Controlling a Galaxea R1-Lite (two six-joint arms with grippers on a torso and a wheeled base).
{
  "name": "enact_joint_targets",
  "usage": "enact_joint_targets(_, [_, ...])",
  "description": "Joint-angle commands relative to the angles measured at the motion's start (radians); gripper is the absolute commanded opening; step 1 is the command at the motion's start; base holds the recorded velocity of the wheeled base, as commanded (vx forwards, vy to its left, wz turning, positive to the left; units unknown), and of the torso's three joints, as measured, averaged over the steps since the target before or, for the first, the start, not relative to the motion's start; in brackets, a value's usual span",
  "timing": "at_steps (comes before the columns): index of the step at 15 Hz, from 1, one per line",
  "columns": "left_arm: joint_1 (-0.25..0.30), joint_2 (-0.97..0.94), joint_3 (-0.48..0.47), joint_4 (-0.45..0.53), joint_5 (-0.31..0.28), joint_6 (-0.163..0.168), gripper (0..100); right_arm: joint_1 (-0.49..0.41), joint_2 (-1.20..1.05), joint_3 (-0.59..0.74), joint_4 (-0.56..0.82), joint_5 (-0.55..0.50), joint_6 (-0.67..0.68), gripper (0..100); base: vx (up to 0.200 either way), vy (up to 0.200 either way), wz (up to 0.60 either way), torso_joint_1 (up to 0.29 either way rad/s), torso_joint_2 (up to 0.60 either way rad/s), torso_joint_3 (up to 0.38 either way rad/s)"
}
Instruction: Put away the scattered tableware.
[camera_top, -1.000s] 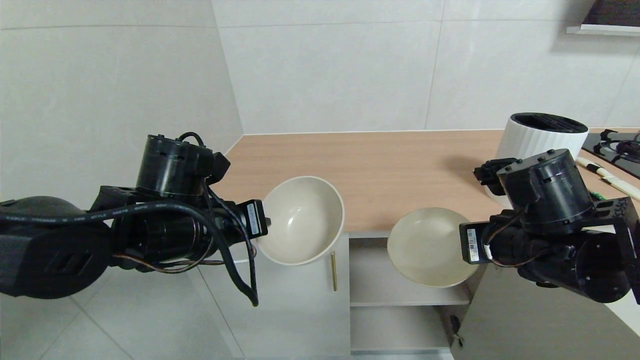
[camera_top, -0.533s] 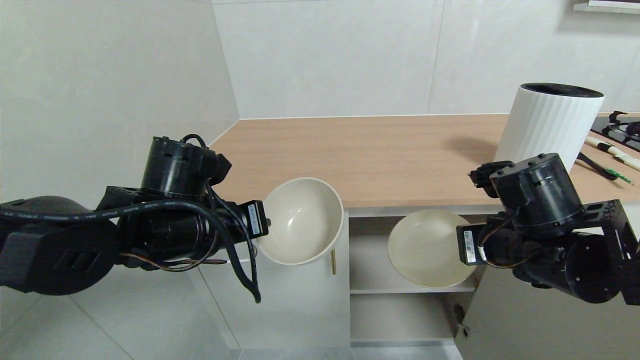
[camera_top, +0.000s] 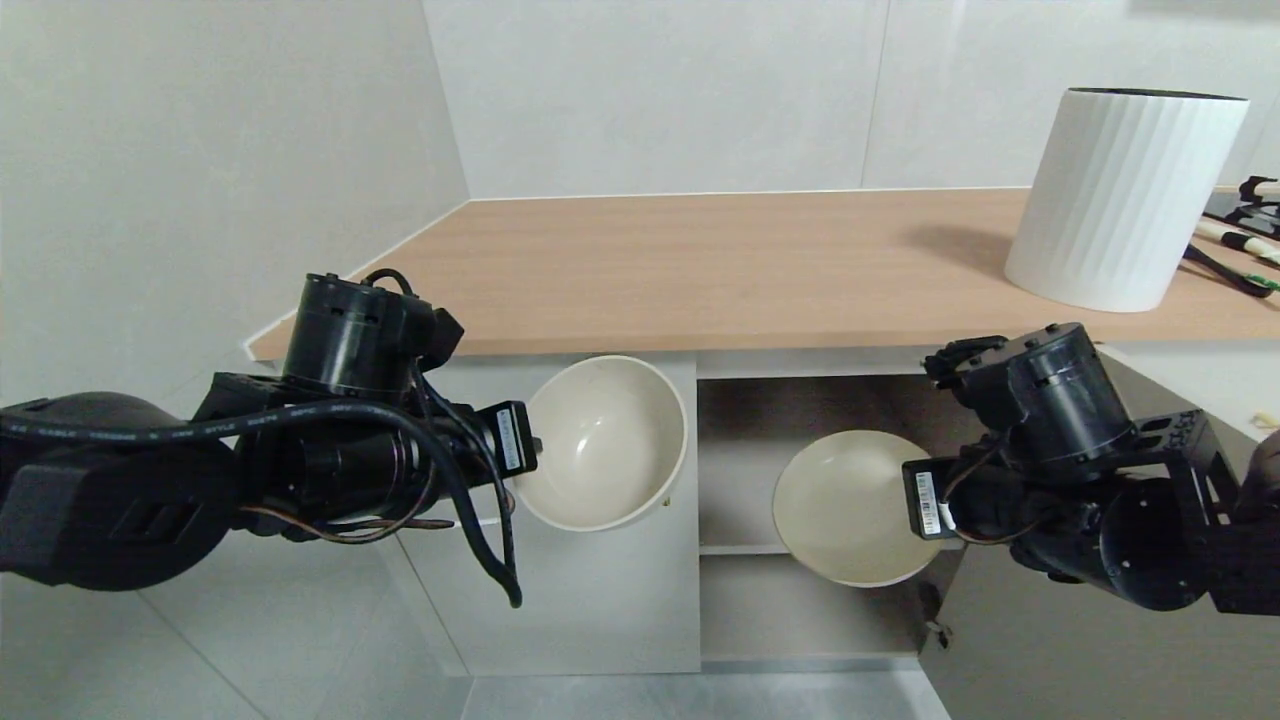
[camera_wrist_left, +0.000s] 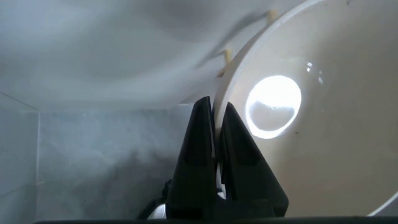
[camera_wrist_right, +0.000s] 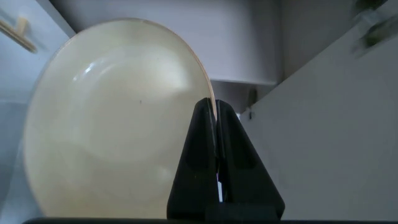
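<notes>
**Bowl (camera_top: 605, 440) and plate (camera_top: 840, 505) held below the counter (camera_top: 700, 270)**

The left claw (camera_wrist_left: 214, 112) pinches the bowl's rim, in front of the closed cabinet door (camera_top: 600, 610). The right claw (camera_wrist_right: 216, 109) pinches the plate's edge, with the plate standing on edge before the open cabinet's shelf (camera_top: 735, 549).

Glossy bowl (camera_top: 605, 440), glossy plate (camera_top: 845, 505), matt wood-grain countertop (camera_top: 720, 270)

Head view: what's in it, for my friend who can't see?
Two robot arms each hold a cream dish by its rim: the left tool grips a deep bowl, the right tool a shallower plate, before an open cabinet under a wooden counter.
</notes>
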Motion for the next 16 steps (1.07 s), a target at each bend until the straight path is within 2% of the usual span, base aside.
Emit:
enact_joint_targets(1, [0.000, 0.003, 0.000, 0.000, 0.001, -0.001, 0, 0.001, 0.015, 0.005, -0.006, 0.000, 0.000, 0, 0.000, 0.000, 0.00, -0.095, 0.46, 0.369])
enact_joint_targets(5, [0.000, 0.003, 0.000, 0.000, 0.001, 0.006, 0, 0.001, 0.040, 0.006, -0.013, 0.000, 0.000, 0, 0.000, 0.000, 0.00, -0.047, 0.42, 0.366])
enact_joint_targets(11, [0.000, 0.005, -0.005, 0.000, 0.001, 0.010, 0, 0.001, 0.066, 0.009, -0.032, 0.002, 0.000, 0, 0.000, 0.000, 0.00, -0.004, 0.06, 0.050])
enact_joint_targets(13, [-0.001, 0.001, 0.001, -0.005, 0.000, 0.032, 0, -0.007, 0.113, 0.000, -0.082, 0.003, 0.003, 0, 0.000, 0.000, 0.00, 0.000, 0.00, 0.000])
enact_joint_targets(14, [-0.001, -0.002, 0.012, -0.005, -0.003, 0.062, 0, -0.037, 0.167, -0.004, -0.129, 0.009, 0.000, 0, 0.000, 0.000, 0.00, 0.000, 0.00, 0.000])
enact_joint_targets(15, [-0.001, -0.002, 0.014, -0.005, -0.007, 0.068, 0, -0.048, 0.188, -0.009, -0.134, 0.011, -0.002, 0, 0.000, 0.000, 0.00, 0.000, 0.00, 0.000])
enact_joint_targets(16, [-0.001, 0.003, 0.017, -0.005, -0.034, 0.090, 0, -0.084, 0.268, -0.041, -0.141, 0.023, 0.000, 0, 0.000, 0.000, 0.00, 0.000, 0.00, 0.000])
